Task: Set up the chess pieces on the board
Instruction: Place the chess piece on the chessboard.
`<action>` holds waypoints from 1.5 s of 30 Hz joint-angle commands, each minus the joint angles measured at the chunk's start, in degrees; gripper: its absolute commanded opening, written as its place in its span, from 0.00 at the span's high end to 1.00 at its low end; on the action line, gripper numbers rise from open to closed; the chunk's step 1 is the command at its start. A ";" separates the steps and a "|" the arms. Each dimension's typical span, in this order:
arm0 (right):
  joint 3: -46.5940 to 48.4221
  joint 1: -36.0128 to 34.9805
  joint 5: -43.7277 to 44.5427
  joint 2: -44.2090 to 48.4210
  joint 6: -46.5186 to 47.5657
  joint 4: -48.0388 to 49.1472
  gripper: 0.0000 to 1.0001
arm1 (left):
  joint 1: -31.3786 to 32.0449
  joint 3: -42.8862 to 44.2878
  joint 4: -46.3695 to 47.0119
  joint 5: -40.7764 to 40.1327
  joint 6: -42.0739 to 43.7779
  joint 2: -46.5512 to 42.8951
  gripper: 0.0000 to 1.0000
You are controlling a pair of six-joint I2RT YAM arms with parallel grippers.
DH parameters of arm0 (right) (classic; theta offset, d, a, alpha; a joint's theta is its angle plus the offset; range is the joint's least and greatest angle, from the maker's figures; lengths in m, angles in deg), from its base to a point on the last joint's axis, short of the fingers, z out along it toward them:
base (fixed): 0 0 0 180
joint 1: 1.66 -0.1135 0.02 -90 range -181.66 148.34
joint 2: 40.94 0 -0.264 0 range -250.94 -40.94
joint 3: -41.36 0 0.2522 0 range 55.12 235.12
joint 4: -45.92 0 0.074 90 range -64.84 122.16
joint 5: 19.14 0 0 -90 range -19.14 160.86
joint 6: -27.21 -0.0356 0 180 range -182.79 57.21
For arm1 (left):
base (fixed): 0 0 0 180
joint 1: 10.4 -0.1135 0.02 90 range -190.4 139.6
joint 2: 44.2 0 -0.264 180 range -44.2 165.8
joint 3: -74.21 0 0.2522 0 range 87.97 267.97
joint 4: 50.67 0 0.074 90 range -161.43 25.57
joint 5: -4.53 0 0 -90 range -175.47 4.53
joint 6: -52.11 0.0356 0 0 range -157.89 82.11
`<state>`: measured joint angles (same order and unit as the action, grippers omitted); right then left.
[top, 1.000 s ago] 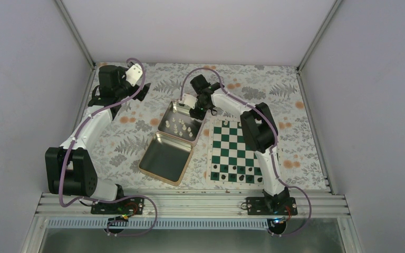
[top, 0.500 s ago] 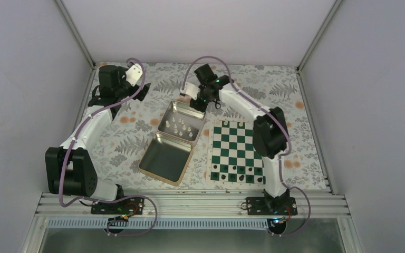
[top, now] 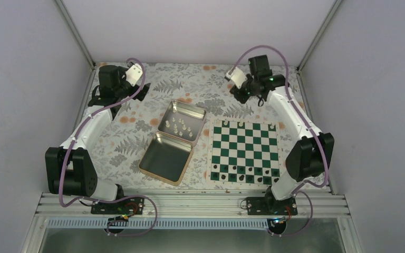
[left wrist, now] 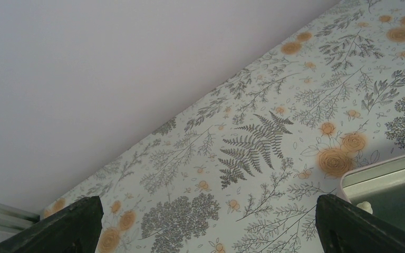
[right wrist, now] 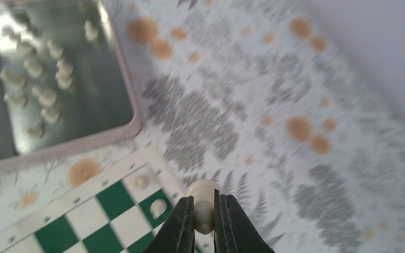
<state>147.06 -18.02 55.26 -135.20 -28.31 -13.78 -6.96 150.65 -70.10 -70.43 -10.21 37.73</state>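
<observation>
In the right wrist view my right gripper (right wrist: 204,204) is shut on a cream-white chess piece (right wrist: 203,191), held above the floral tablecloth just past the board's (right wrist: 113,208) far corner. Two white pieces (right wrist: 158,207) stand on squares near that corner. Seen from above, the right gripper (top: 241,93) hangs behind the board (top: 245,153). More cream pieces (top: 181,125) lie in the open tin's far half. My left gripper (left wrist: 206,203) is open over bare cloth at the far left, nothing between its fingers (left wrist: 71,226).
The silver hinged tin (top: 166,158) lies open left of the board, its near half bare. Small dark pieces (top: 242,178) line the board's near row. Walls and metal posts close the back and sides; the tin's corner (left wrist: 385,174) shows in the left wrist view.
My right arm has lifted off the tin and swung right to behind the board's far edge, its gripper closing on a cream piece. The left arm has not moved.
</observation>
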 commanded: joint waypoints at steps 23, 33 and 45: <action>-21.73 2.66 -1.40 -6.88 1.31 10.48 0.93 | 0.24 0.53 0.21 0.69 0.09 0.94 0.00; -23.38 4.48 -1.45 -8.42 2.09 12.68 0.93 | 0.34 0.78 -0.06 1.04 0.00 1.24 0.00; -21.77 4.58 -1.26 -11.63 3.21 12.31 0.92 | 0.47 0.78 -0.30 0.72 0.18 1.30 0.00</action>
<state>124.49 -13.89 54.04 -145.95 -26.32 -2.00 -6.74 150.65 -70.36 -70.36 -10.21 38.78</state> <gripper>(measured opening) 0.082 0.999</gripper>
